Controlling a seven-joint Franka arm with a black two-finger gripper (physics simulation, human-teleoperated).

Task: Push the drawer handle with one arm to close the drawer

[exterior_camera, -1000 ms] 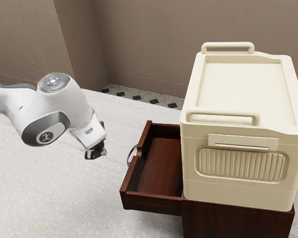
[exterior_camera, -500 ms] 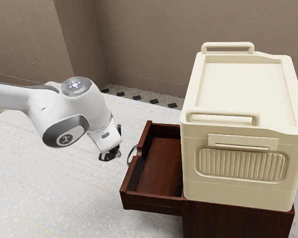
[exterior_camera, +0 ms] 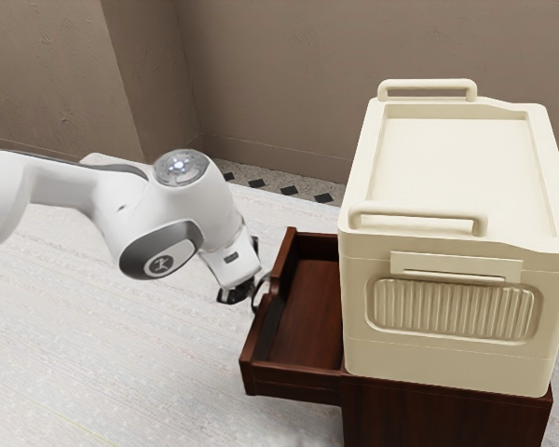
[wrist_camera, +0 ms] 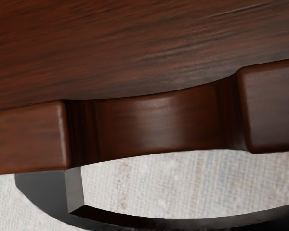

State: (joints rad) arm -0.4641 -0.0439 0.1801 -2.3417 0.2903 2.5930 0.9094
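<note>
One dark reddish-brown wooden drawer (exterior_camera: 303, 317) stands open in front of me, sticking out toward nine o'clock from its cabinet (exterior_camera: 443, 410) in the exterior view. Its front panel has a smooth, scooped dip in the upper edge, with rounded corners and fine streaky grain. The handle (wrist_camera: 43, 190) is a dark grey, bowed bar with flat faces, fixed to the outside of that panel beside the dip. In the exterior view I have my gripper (exterior_camera: 236, 293) right up by it, with the handle at three o'clock from me; whether they touch I cannot tell, nor whether the gripper is apart or together. For markings, I see a pale emblem on a round dark badge (exterior_camera: 158, 265) on my arm, too small to read. Counting up: one drawer, one handle on it, one cabinet, and one cream box (exterior_camera: 461, 177) on top of the cabinet, at two o'clock from the drawer. The box carries two raised bars (exterior_camera: 427, 84) and one ribbed panel (exterior_camera: 452, 310), and all of it is near one pale table (exterior_camera: 102, 345).
</note>
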